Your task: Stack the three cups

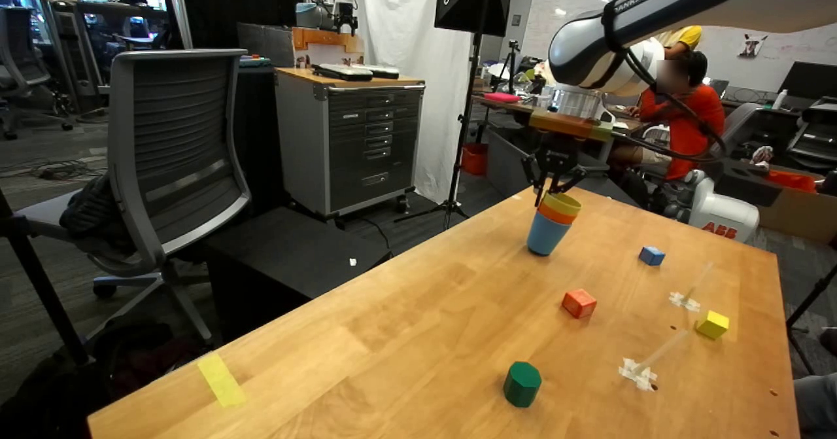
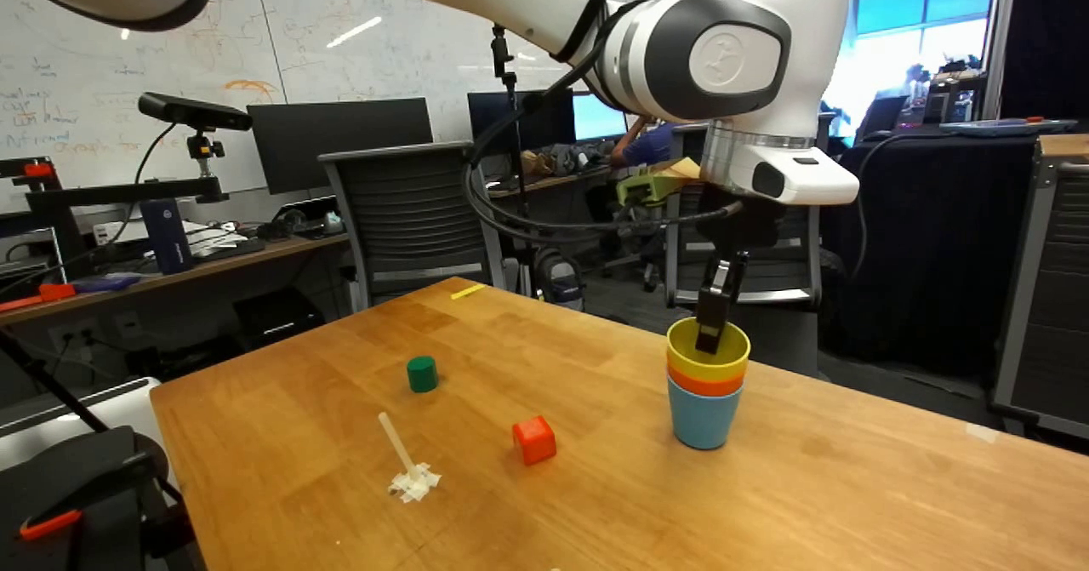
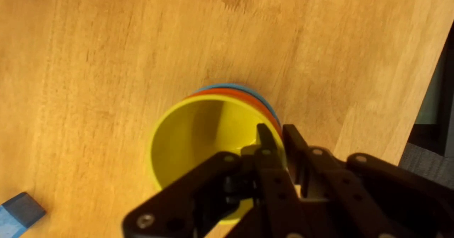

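- Wrist view: the Robotiq gripper (image 3: 277, 129) pinched the wall of the yellow cup (image 3: 202, 131), one finger (image 3: 266, 142) inside the mouth and its partner outside, the rim caught between them.
- Nested below the yellow cup sat the orange-red cup (image 2: 705, 385), and lowest of all the blue cup (image 2: 703, 419); both exterior views showed the three as a single stack.
- The blue cup stood base-down on the wooden table (image 1: 405, 334), carrying the other two.
- Above the stack, in both exterior views, hung the wrist of the Franka Panda arm (image 2: 736, 56).
- A blue cube (image 1: 652, 256) lay apart from the cups; part of it also showed at the lower left of the wrist view.
- In an exterior view, a red cube (image 1: 579, 303) lay closer to the camera than the stack, and a green prism (image 1: 522, 384) closer still.
- A yellow cube (image 1: 713, 325) lay near two pale sticks (image 1: 664, 349), whose feet were set in white tape (image 1: 629, 372).
- Beyond the table stood a gray office chair (image 1: 180, 138) and a drawer cabinet (image 1: 376, 125).
- A strip of yellow tape (image 1: 221, 380) marked the tabletop near a corner.
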